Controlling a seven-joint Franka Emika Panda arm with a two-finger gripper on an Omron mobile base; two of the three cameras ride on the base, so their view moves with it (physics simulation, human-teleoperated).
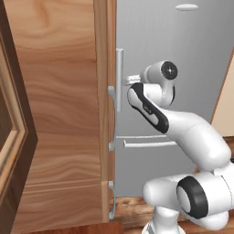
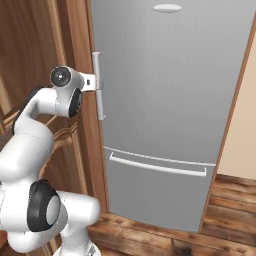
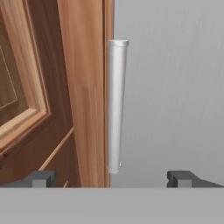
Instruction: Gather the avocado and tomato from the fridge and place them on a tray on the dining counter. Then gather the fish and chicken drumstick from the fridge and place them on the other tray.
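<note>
1. Fridge [image 2: 170, 100] is shut: grey door above, lower drawer [image 2: 155, 195] with a horizontal bar [image 2: 157, 166].
2. Left base view: fridge [image 1: 183, 41] fills the upper right, from 12 to 3 o'clock; wood cabinet [image 1: 55, 114] takes the left half, around 9 o'clock.
3. Right base view: fridge runs from centre to right; dark wood cabinet [image 2: 30, 45] at 10 o'clock; wood floor [image 2: 165, 240] at 6 o'clock.
4. Handle [image 3: 116, 107] is a vertical grey bar at the fridge's left edge, just beside the cabinet panel [image 3: 83, 96].
5. Hand view: handle stands upright at centre, top end at 12 o'clock, bottom end just above the fingertips' level.
6. Gripper [image 3: 112, 178] is wide open, nothing held; one fingertip [image 3: 41, 178] at 7 o'clock, the other at 5 o'clock.
7. The handle lines up between the two fingertips, no contact visible.
8. Left base view: gripper [image 1: 129, 79] sits at handle [image 1: 119, 80] height, very near it; touching or not, cannot tell.
9. Right base view: hand [image 2: 87, 82] points right at the handle [image 2: 98, 85], at 10 o'clock.
10. Arm [image 1: 183, 132] bends up from 5 o'clock in the left base view, and rises from 7 o'clock in the right base view.
11. Oval badge [image 2: 167, 8] at the fridge top, 12 o'clock.
</note>
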